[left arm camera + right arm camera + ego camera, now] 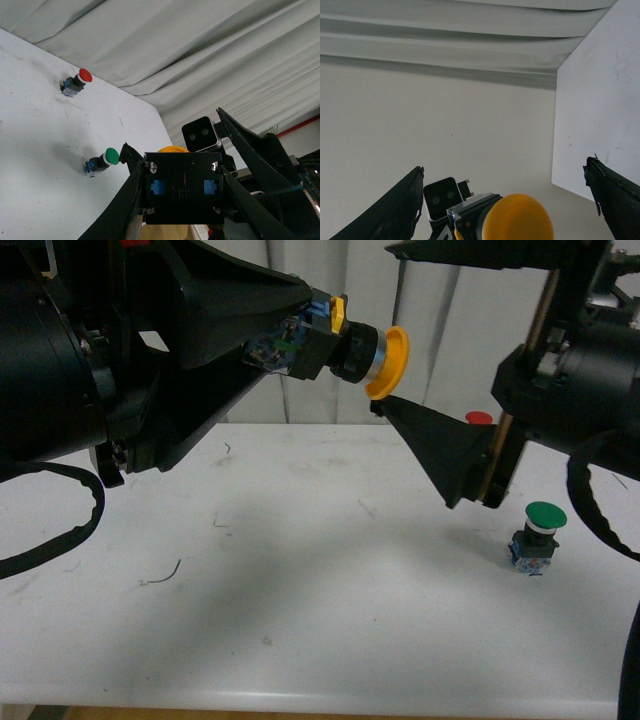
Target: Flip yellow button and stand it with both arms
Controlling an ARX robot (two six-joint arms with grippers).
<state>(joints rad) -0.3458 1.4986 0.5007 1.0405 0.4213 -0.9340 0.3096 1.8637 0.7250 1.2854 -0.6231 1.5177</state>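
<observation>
Yellow button [350,348] hung sideways in the air above the surface [300,600], its base clamped in my left pincer [300,335]. My right pincer [384,330] gaped wide around its cap. A green button [540,535] stood near the surface's right edge.
</observation>
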